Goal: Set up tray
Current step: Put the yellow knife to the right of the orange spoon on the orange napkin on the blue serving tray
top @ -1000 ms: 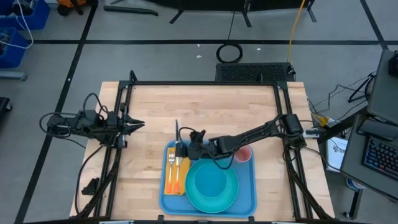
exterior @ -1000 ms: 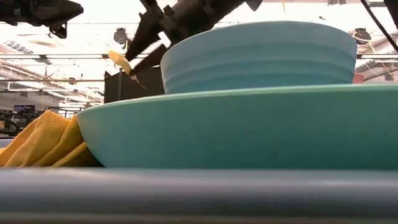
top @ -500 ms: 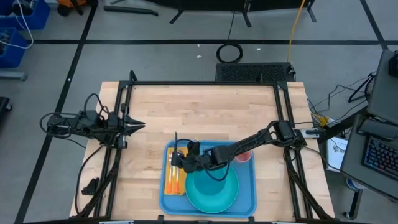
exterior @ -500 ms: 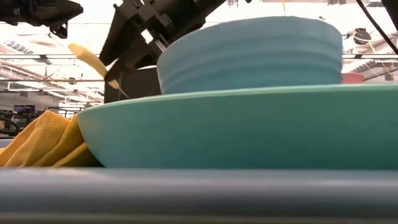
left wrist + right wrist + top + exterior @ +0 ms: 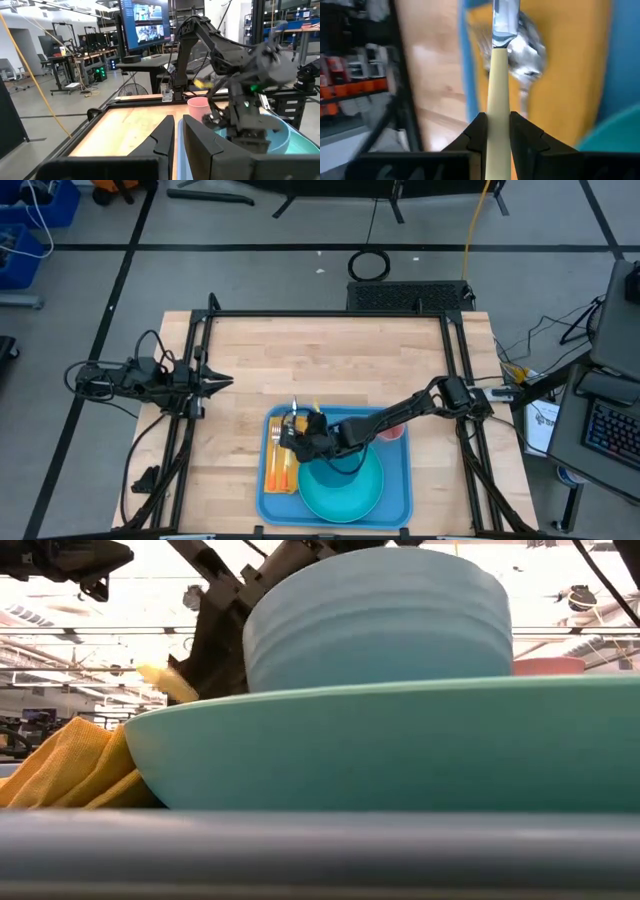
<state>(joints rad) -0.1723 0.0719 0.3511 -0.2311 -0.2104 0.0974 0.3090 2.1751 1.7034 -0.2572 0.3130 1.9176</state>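
The blue tray lies at the table's near edge. It carries a turquoise plate with a bowl on it, an orange-yellow napkin with a fork, and a pink cup. My right gripper hangs over the napkin's far end, shut on a knife with a cream handle and a metal blade. My left gripper waits shut at the table's left edge. My right gripper pinches the knife's cream handle between its two fingers. The knife runs along the fingers, and its blade sticks out ahead of them. The arm comes from the table's right, slanting down. The knife is lifted clear above the napkin.
The right arm stretches across the tray, above the bowl and beside the pink cup. Bare wooden table lies beyond the tray's far rim. Black frame rails run along the table's left and right sides.
My right gripper has moved toward the near edge and down, from beyond the tray's far rim to over the napkin, carrying the knife along. The knife has tipped from steep to flatter. In the low view the bowl has shifted on the plate, uncovering more of the pink cup.
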